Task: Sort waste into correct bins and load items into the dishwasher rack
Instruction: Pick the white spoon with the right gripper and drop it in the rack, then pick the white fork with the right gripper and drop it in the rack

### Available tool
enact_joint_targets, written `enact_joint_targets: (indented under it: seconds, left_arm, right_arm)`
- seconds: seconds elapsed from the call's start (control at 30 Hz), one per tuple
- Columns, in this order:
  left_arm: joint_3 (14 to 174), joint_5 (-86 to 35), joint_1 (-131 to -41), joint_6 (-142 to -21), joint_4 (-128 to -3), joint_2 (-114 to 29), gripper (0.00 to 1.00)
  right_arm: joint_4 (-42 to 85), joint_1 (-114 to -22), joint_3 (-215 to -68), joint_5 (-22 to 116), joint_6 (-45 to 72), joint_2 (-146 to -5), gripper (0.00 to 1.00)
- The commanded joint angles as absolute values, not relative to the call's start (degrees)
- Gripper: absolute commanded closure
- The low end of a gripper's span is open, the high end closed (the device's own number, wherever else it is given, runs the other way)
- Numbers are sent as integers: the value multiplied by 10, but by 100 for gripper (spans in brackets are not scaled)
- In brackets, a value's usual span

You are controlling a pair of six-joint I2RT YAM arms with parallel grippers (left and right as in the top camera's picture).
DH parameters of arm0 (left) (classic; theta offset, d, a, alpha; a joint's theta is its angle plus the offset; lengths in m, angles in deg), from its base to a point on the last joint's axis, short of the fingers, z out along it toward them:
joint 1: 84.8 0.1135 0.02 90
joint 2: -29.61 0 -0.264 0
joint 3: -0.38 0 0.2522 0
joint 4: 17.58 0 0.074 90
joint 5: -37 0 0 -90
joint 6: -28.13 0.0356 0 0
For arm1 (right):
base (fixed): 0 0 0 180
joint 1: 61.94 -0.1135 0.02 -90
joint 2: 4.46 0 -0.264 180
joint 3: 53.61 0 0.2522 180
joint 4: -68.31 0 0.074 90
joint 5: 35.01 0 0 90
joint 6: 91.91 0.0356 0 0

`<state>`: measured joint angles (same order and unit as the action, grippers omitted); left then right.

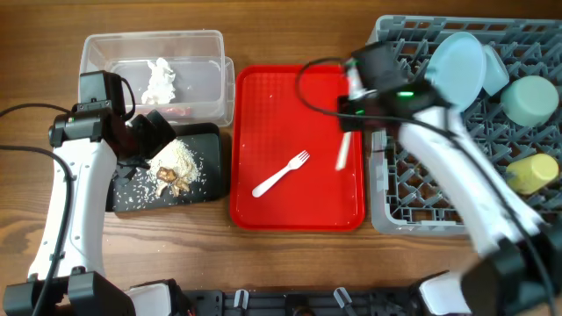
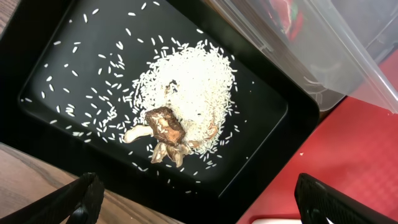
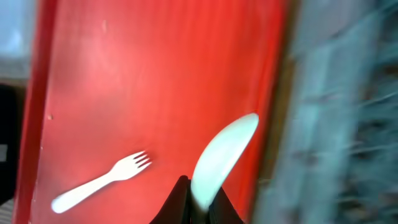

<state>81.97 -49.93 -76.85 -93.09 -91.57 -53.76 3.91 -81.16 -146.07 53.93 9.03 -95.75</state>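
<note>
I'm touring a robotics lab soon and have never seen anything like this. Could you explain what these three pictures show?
The machine is a left arm and a right arm at a wooden table, each ending in a two-finger gripper. The wide picture comes from a fixed camera overhead; the other two come from cameras on the wrists. The left gripper is open above a black tray of white grains and brown food scraps. The right gripper pinches a white knife over the red tray, where a white fork lies. A clear tub holds tissue. The grey rack on the right carries a plate, a mint bowl and a yellow cup.
</note>
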Motion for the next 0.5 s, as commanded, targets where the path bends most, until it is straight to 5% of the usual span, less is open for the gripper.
enact_joint_targets:
  seconds: [0.0, 0.13, 0.3, 0.33, 0.4, 0.47]
  left_arm:
    - [823, -494, -766, -939, -916, -532, 0]
    - [823, -494, -766, -939, -916, -532, 0]
    - [823, -494, -766, -939, -916, -532, 0]
    - [823, -494, -766, -939, -916, -532, 0]
    - [823, -494, -766, -939, -916, -532, 0]
    - [823, -494, -766, -939, -916, -532, 0]
  right_arm:
    - [26, -738, -1469, 532, -90, -921, 96]
    - [0, -683, -1451, 532, -159, -947, 96]
    - [-2, -682, -1415, 616, -107, -984, 96]
    - [-1, -682, -1415, 615, -107, -985, 91]
    - [-2, -682, -1415, 593, -103, -985, 64]
    - [-1, -682, -1416, 557, -75, -983, 60]
